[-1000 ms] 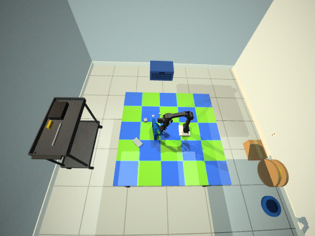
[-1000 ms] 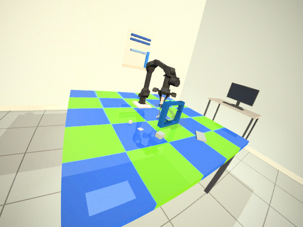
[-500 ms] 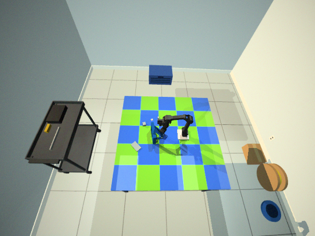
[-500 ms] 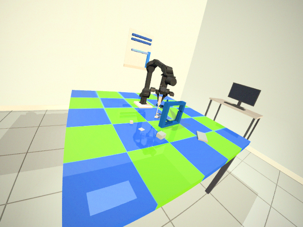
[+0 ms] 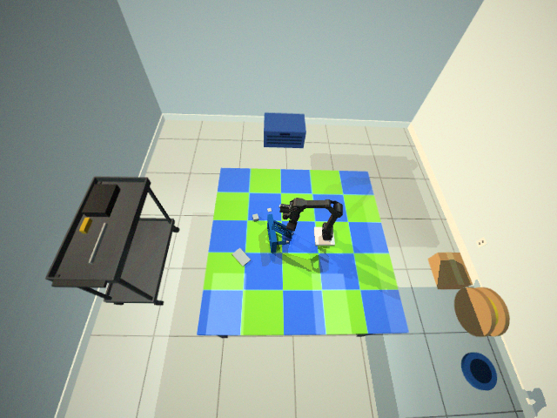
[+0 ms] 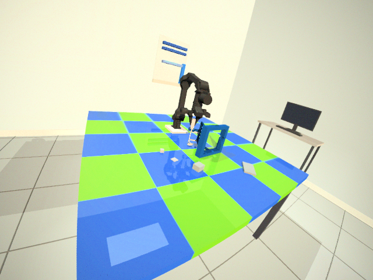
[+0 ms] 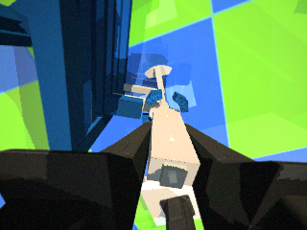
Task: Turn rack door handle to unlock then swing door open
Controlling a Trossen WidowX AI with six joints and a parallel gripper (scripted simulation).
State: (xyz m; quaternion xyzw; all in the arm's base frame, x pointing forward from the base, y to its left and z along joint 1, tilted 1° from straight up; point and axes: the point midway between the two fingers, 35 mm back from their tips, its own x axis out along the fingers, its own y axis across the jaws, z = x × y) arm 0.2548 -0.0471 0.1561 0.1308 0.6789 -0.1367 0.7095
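Door (image 5: 281, 229) (image 6: 200, 132) (image 7: 103, 57): part-open off frame (image 5: 271, 233) (image 6: 202, 141), approx. 60+ deg, >80 unconfirmed | gripper (image 5: 290, 239) (image 6: 193, 119) (image 7: 165, 127): fingers mostly closed, clamped on handle (image 6: 192, 123) (image 7: 174, 136) | unlock prob. done | left: rest of swing, release, retreat

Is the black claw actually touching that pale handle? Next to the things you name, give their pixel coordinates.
Touching. The wrist view shows the claw's (image 7: 169, 126) two dark fingers pressed against opposite sides of the pale handle (image 7: 174, 139).
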